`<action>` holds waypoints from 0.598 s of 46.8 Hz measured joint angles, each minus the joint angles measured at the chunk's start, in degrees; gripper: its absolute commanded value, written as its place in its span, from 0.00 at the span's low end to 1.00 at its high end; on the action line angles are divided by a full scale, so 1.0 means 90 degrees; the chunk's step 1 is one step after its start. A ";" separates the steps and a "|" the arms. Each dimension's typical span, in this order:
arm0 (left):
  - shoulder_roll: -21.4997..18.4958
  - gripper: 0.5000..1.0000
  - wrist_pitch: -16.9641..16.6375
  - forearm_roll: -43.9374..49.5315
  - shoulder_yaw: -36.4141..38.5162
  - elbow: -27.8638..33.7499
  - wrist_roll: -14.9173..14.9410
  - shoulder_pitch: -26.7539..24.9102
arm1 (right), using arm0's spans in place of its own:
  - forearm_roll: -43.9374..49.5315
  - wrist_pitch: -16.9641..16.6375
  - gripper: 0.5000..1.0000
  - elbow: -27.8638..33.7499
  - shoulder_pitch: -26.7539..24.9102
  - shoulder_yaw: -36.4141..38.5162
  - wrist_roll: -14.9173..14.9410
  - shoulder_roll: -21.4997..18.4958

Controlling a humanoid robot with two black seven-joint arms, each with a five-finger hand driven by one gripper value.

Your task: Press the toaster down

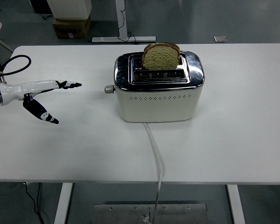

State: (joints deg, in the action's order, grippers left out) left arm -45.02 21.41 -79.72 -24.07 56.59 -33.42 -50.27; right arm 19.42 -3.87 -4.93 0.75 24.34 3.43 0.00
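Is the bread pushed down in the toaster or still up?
Up. The bread slice stands well above the back slot of the toaster; the lever is untouched, left hand apart from it.
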 measured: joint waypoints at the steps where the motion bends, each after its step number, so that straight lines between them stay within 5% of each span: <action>1: 0.0014 1.00 -0.0056 -0.0045 0.0013 0.0001 -0.0015 0.0001 | 0.0000 0.0000 1.00 -0.0002 -0.0001 0.0000 0.0000 0.0000; 28: 0.0280 1.00 -0.0529 -0.0141 0.0026 0.0275 -0.0021 -0.0041 | 0.0000 0.0000 1.00 -0.0002 0.0004 0.0000 0.0000 0.0000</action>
State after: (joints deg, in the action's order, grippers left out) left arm -42.50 16.65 -80.99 -23.83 59.07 -33.61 -50.63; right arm 19.43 -3.87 -4.95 0.79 24.34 3.43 0.00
